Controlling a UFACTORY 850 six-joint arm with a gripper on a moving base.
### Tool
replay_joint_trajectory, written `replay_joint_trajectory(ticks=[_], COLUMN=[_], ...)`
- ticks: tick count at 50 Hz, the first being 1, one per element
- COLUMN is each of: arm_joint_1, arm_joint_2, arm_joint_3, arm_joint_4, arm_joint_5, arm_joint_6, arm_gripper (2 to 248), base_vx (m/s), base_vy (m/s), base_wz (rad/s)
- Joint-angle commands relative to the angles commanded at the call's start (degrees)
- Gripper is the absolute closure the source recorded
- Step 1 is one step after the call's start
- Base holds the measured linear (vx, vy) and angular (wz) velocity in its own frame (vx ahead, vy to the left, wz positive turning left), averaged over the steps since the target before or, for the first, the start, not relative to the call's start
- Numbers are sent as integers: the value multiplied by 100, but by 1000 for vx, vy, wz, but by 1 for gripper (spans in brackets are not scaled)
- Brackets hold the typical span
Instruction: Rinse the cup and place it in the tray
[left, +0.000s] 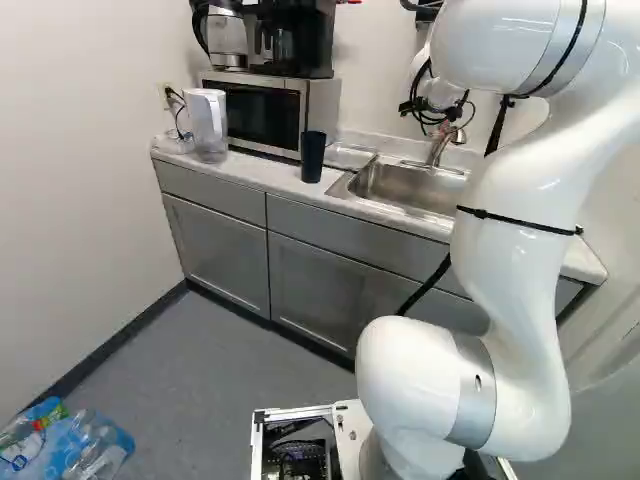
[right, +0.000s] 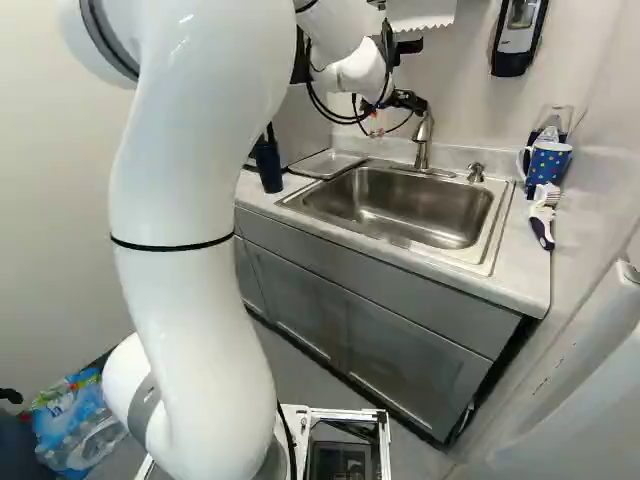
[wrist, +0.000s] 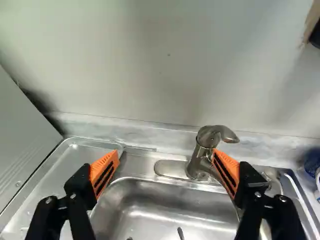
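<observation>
we see our pincer (right: 396, 119) spread wide near silver metal faucet (wrist: 199, 161); tall dark-blue cup (right: 268, 166) upright on pale counter (right: 519, 268).

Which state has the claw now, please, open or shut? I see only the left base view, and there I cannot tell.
Observer: The claw is open, its orange pads standing well apart.
Operator: Thank you. What stands on the counter past the sink, where the arm blocks my view?
Observer: A blue dotted mug stands there, to the right of the sink in the right base view.
Operator: Is there also some brush?
Observer: Yes, a brush lies near the mug.
</observation>
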Motion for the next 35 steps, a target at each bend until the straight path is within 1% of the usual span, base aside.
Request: replay_joint_trajectory(ticks=[25,35], arm_joint_1=[-3,-18], arm_joint_2=[-4,-65], arm_joint_3=[-5,-77], arm_joint_4=[0,0], arm_joint_5=[51,97], arm_joint_6=[0,0], arm_gripper=[3,3], base_vx=[0,0], base_vy=[0,0], base_wz=[0,0])
